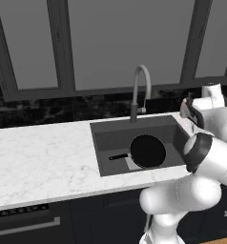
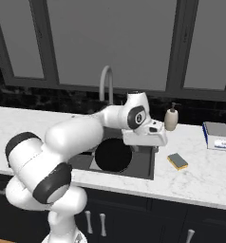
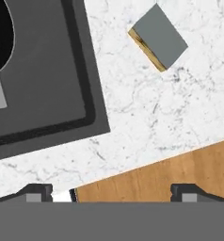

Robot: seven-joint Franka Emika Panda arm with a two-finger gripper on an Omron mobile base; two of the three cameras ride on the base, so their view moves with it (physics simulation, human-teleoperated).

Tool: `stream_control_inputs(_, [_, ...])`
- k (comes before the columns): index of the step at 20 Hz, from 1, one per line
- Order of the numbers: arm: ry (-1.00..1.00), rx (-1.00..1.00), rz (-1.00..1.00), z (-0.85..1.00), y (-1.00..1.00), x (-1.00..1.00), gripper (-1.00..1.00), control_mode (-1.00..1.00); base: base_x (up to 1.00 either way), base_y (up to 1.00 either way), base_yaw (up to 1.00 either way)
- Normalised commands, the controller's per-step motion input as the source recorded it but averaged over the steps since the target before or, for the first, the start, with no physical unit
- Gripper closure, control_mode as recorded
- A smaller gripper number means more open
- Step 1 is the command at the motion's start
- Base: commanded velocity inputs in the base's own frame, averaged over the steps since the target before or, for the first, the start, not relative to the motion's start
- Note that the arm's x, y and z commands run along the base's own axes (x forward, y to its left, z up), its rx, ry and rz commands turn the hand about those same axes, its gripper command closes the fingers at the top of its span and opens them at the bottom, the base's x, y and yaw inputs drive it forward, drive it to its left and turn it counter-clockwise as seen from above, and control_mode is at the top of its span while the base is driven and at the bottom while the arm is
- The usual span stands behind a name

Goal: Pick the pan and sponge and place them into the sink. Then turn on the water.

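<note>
The white arm rises from its base, bends at a dark elbow joint and reaches forward and to the right, the forearm running roughly level. The wrist turns the hand downward. The gripper (image 3: 111, 190) points straight down with its jaws spread wide apart, nothing between them; its two dark fingertips (image 3: 37, 192) stand far apart in the hand view.
</note>
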Motion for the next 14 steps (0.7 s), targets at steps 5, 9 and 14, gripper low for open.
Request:
stream_control_inputs(5, [0.11, 0.01, 0.32, -0.42, -0.85, 0.48, -1.0, -1.0, 0.0, 0.0, 0.0])
stream_control_inputs(9, [0.0, 0.08, 0.37, -0.61, -0.71, 0.36, -1.0, -1.0, 0.0, 0.0, 0.0])
stream_control_inputs(14, [0.0, 0.09, 0.3, -0.42, -0.42, 0.42, -1.0, -1.0, 0.0, 0.0, 0.0])
